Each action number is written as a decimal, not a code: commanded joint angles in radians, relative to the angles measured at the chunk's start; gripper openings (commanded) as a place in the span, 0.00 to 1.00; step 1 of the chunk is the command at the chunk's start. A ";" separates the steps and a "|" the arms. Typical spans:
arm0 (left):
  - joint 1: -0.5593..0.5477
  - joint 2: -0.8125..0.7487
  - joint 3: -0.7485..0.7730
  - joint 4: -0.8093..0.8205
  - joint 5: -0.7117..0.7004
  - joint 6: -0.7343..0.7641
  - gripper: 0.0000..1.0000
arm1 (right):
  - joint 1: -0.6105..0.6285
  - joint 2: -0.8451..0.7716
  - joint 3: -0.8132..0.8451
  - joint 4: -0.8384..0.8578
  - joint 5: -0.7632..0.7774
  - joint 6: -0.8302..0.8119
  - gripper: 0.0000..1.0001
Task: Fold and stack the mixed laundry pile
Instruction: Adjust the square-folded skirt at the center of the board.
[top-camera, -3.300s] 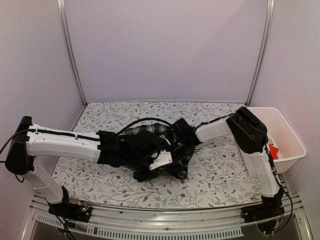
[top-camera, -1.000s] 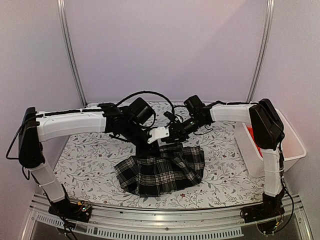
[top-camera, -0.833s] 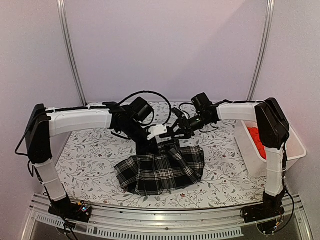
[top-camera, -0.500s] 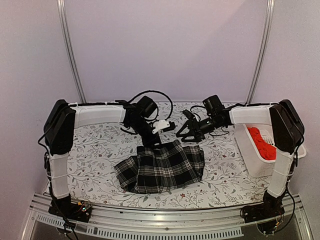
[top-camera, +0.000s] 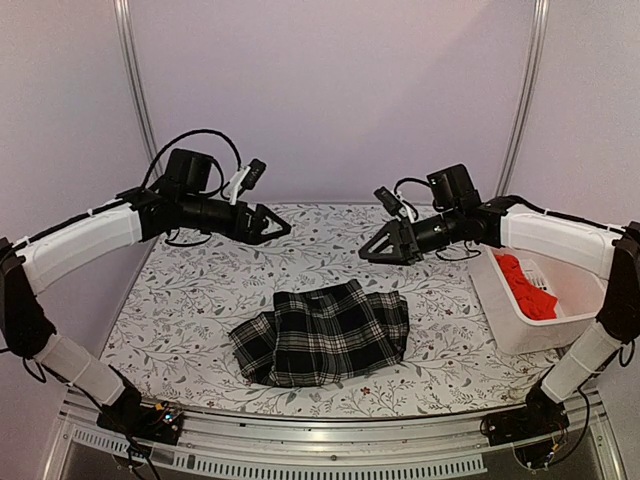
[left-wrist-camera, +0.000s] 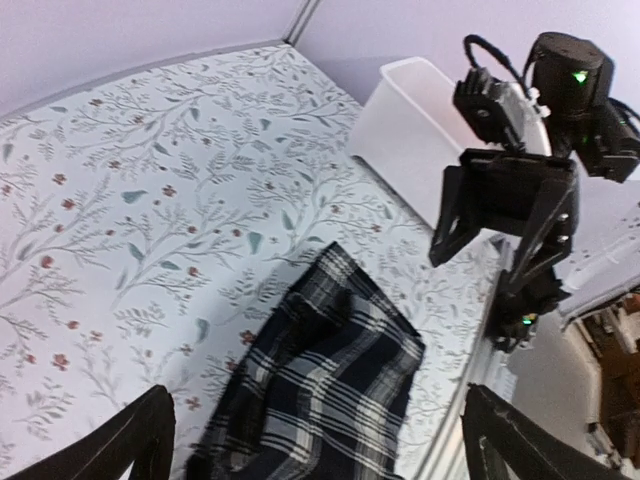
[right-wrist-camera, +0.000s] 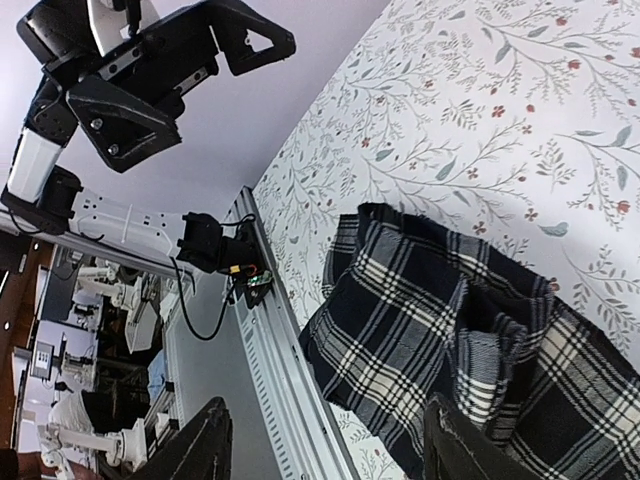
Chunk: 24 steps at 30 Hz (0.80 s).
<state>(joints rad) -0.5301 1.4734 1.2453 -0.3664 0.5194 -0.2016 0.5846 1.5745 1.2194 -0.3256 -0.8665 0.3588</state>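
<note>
The black-and-white plaid garment (top-camera: 322, 335) lies folded in a rough rectangle on the floral table cover (top-camera: 200, 300), near the front middle. It also shows in the left wrist view as plaid cloth (left-wrist-camera: 330, 375) and in the right wrist view as plaid cloth (right-wrist-camera: 440, 320). The red shirt (top-camera: 525, 284) sits bunched inside the white basket (top-camera: 520, 335) at the right. My left gripper (top-camera: 276, 226) hangs open above the back left of the table, well clear of the plaid. My right gripper (top-camera: 370, 254) hangs open at the back right, facing it. Neither holds anything.
The metal rail (top-camera: 320, 440) runs along the near table edge, close to the plaid's front edge. Two upright metal posts and the pale walls close off the back. The basket (left-wrist-camera: 400, 110) stands against the right edge of the table.
The left gripper opened and let go of the plaid's back edge. Both arms rose and drew apart toward the back corners. The plaid stays folded on the table.
</note>
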 joint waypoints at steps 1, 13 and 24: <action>-0.051 -0.075 -0.193 0.203 0.266 -0.383 1.00 | 0.110 0.034 0.024 -0.035 -0.033 -0.013 0.63; -0.165 0.062 -0.497 0.502 0.277 -0.600 1.00 | 0.142 0.264 -0.109 0.207 -0.034 0.162 0.61; -0.120 0.340 -0.542 0.525 0.082 -0.623 1.00 | 0.081 0.427 -0.310 0.402 -0.094 0.195 0.61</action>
<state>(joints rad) -0.6651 1.6852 0.6693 0.2142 0.7692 -0.8246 0.6647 1.9465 0.9546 -0.0025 -0.9562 0.5426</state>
